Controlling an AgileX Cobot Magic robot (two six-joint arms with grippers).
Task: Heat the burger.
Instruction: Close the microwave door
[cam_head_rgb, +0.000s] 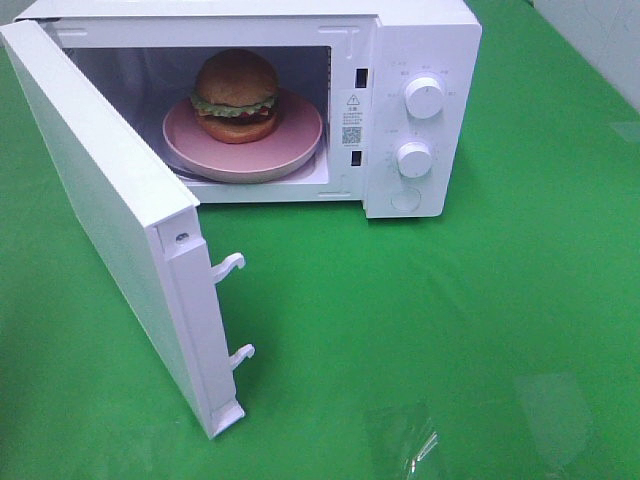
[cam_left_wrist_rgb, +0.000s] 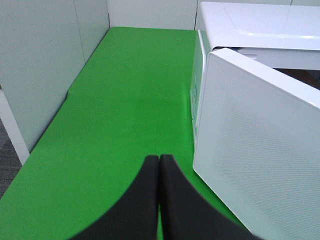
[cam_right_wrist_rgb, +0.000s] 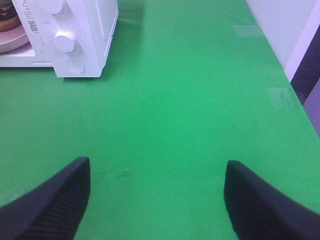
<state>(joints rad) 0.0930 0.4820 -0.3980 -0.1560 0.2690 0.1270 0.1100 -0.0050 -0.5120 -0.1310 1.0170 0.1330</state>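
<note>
From the high camera, the round burger (cam_head_rgb: 236, 95) with glossy brown buns, frilly green lettuce and an orange-brown patty sits on a round pink plate (cam_head_rgb: 295, 140) inside the white box-shaped microwave (cam_head_rgb: 440, 40) at the far side of the green cloth-covered table (cam_head_rgb: 450, 330). The plate's left rim is clear of the open white door (cam_head_rgb: 100, 210), which swings out to the near left and is cut off at the picture's edge. The door's near edge carries two white latch hooks (cam_head_rgb: 228, 266) (cam_head_rgb: 242, 355). The panel on the right has two white dials (cam_head_rgb: 425, 97) (cam_head_rgb: 414, 159) and one round button (cam_head_rgb: 406, 200), with print too small to read. In the left wrist view, the left gripper (cam_left_wrist_rgb: 159, 200) has its two black fingers (cam_left_wrist_rgb: 180, 205) pressed together with nothing between them, above the green cloth and just beside the door's outer face (cam_left_wrist_rgb: 255, 150), which hides the burger and plate. In the right wrist view, the right gripper (cam_right_wrist_rgb: 157, 195) holds its two black ribbed fingers (cam_right_wrist_rgb: 55, 200) spread wide, grasping nothing, above bare cloth and well apart from the microwave. Only the microwave's panel corner shows there, with one dial whole (cam_right_wrist_rgb: 65, 40), the other cropped, and a sliver of the pink plate (cam_right_wrist_rgb: 12, 41).
</note>
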